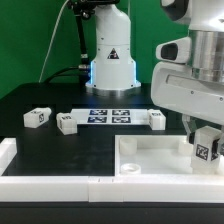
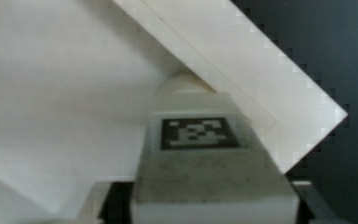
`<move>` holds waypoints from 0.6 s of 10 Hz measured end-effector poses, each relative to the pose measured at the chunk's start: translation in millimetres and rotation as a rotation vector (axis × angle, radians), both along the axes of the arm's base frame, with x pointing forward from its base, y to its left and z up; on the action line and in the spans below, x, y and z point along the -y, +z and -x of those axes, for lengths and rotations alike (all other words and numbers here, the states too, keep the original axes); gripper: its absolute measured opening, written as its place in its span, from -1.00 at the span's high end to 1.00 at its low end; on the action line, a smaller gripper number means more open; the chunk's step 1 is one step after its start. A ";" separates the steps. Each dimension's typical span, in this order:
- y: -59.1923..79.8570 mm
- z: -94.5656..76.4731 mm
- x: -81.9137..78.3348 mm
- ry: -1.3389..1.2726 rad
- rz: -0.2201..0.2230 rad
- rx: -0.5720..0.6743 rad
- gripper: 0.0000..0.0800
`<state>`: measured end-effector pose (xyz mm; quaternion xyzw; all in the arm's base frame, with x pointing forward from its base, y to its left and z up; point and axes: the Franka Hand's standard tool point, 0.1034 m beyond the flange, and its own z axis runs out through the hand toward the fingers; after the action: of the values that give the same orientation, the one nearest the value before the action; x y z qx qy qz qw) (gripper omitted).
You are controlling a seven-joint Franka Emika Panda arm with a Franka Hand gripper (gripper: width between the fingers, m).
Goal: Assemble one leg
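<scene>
My gripper point(image 1: 206, 140) is shut on a white leg point(image 1: 208, 148) with a square tag on its face. It holds the leg upright over the exterior view's right end of the large white tray-like part point(image 1: 150, 155), at a corner. In the wrist view the held leg point(image 2: 197, 140) fills the middle between the dark fingers point(image 2: 114, 200), and its far end meets the tray-like part's rim point(image 2: 247, 70). Three more legs lie on the black table: one point(image 1: 37, 117) at the exterior view's left, one point(image 1: 67, 123) beside it, one point(image 1: 157, 120) right of the marker board.
The marker board point(image 1: 112, 113) lies flat on the table in front of the arm's white base point(image 1: 112, 55). A low white border point(image 1: 60, 185) runs along the table's near edge and up the exterior view's left side.
</scene>
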<state>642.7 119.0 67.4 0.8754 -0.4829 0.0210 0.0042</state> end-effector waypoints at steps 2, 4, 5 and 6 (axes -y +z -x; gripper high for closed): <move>-0.8 0.6 -1.6 -0.029 -0.006 -0.001 0.08; -0.9 0.6 -1.6 0.043 -0.004 -0.003 -0.56; -0.4 -0.6 -2.3 0.070 -0.005 0.003 -0.60; 0.1 -2.3 -2.8 0.135 -0.003 0.012 -0.60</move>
<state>645.0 121.9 67.5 0.9059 -0.4227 0.0259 -0.0013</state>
